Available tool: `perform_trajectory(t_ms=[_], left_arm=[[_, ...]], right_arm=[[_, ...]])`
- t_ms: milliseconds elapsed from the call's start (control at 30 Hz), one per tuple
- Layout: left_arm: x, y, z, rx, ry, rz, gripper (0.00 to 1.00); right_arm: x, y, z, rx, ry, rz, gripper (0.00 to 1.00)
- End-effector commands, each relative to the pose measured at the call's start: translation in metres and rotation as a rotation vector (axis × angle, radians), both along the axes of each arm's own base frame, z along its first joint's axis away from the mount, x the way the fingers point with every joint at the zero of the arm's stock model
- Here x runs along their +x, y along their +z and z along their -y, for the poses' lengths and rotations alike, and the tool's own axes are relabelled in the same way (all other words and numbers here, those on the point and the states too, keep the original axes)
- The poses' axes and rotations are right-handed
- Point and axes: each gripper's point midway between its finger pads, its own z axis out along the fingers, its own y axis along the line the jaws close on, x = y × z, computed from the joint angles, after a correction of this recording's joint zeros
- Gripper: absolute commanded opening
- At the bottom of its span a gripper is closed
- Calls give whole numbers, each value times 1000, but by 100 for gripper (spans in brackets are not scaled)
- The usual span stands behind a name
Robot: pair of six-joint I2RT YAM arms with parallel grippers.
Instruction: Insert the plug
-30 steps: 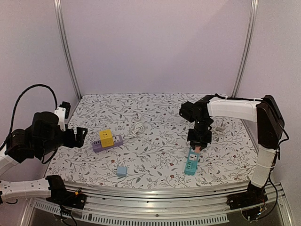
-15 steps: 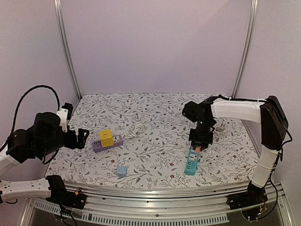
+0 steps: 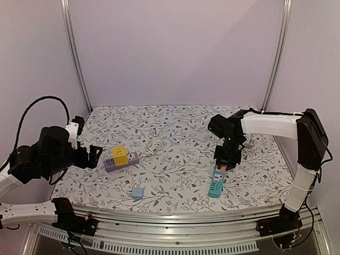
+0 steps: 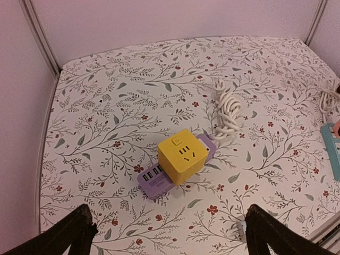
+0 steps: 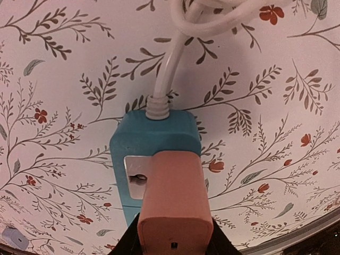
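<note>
Right gripper is clenched on the pink plug, dark fingers pinching it from both sides at the bottom of the wrist view. The plug points down onto the far end of the teal power strip, covering most of its top socket; a white socket panel with one hole shows just left of the plug body. Can't tell from either view whether the prongs are seated or just resting on the face. The strip's white cord exits its far end and runs into a loose coil further back. From overhead the teal strip lies on the near right of the floral table, long axis roughly near-to-far, with the right arm reaching in from the right side and bent down over it. Left gripper is released, fingers spread wide and holding nothing, hovering over the left edge of the table. It faces the purple power strip, which has a yellow cube adapter sitting on top of it, left of centre. A bundled white cable lies just beyond and to the right of the purple strip, apart from it. A small light-blue cube sits alone near the front edge, between the two strips.
</note>
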Motion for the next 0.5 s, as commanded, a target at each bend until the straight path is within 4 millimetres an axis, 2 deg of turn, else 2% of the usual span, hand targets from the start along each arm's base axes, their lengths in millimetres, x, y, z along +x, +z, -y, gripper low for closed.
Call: perform_trajectory(t_ms=[0,233,333,467], left_arm=[[2,-9,8,26,-25,-19,100],[0,-7,18,3,-60,-61,99],[-2,-1,16,-40,-31,-75,100],[-6,-3,14,-81,7,-113,100]], right_arm=[[-12,-8,-4,22,10,-61,38],[-8,13,-8,37,55,-48,63],[-7,25,-7,39,86,-40,75],[-9,42,0,48,115,-36,85]])
